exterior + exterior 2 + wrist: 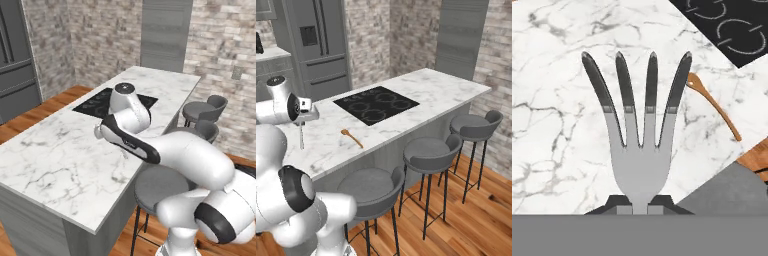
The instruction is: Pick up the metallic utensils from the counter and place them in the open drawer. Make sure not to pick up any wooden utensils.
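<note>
Wooden spoon (714,106) on counter (557,150) beside fork (637,130) in pincer (639,204).

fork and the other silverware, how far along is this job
In hand: the gripper is shut on the fork, lifted above the counter; in the right base view it hangs below the hand. Done: I can't tell, since the drawer and its contents aren't visible. Left: the fork must still go into the drawer. The wooden spoon lies on the marble near the cooktop, rightly untouched.
</note>
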Robot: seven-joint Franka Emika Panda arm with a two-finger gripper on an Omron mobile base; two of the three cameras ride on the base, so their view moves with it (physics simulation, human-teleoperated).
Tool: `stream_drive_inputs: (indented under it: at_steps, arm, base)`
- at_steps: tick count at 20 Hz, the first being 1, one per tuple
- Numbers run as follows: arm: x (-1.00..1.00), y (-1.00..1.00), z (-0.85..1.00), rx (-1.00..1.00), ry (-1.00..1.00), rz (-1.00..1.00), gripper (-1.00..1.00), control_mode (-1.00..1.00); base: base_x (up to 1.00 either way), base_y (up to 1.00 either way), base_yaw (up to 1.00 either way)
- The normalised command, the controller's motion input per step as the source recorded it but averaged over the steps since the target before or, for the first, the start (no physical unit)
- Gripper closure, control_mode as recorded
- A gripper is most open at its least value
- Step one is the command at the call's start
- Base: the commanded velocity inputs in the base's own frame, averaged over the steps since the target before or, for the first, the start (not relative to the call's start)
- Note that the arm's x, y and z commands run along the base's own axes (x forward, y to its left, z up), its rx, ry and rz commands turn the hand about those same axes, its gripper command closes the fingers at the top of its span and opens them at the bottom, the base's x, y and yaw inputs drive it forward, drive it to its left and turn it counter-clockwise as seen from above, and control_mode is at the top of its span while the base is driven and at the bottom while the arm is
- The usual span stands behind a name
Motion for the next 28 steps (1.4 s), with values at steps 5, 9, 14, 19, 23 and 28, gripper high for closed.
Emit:
stream_drive_inputs:
  at_steps: [5,9,14,19,23,28]
  arm:
    - [-0.67,-0.5,0.57,0.06,-0.33,-0.06,1.0,-1.0]
    - [-0.76,-0.36,0.38,0.19,-0.43,-0.03,1.0,-1.0]
    - [-0.71,-0.28,0.43,0.17,-0.41,-0.03,1.0,-1.0]
    - [-0.51,-0.16,0.5,0.15,-0.34,-0.05,1.0,-1.0]
    - [0.0,0.0,0.0,0.0,0.0,0.0,1.0,1.0]
    - [0.0,0.0,0.0,0.0,0.0,0.0,1.0,1.0]
  base:
    - [0.0,0.0,0.0]
    - [0.0,0.0,0.0]
    - [0.0,0.0,0.0]
    - [0.0,0.0,0.0]
    - [-1.0,0.22,-0.13]
    - [-1.0,0.88,-0.22]
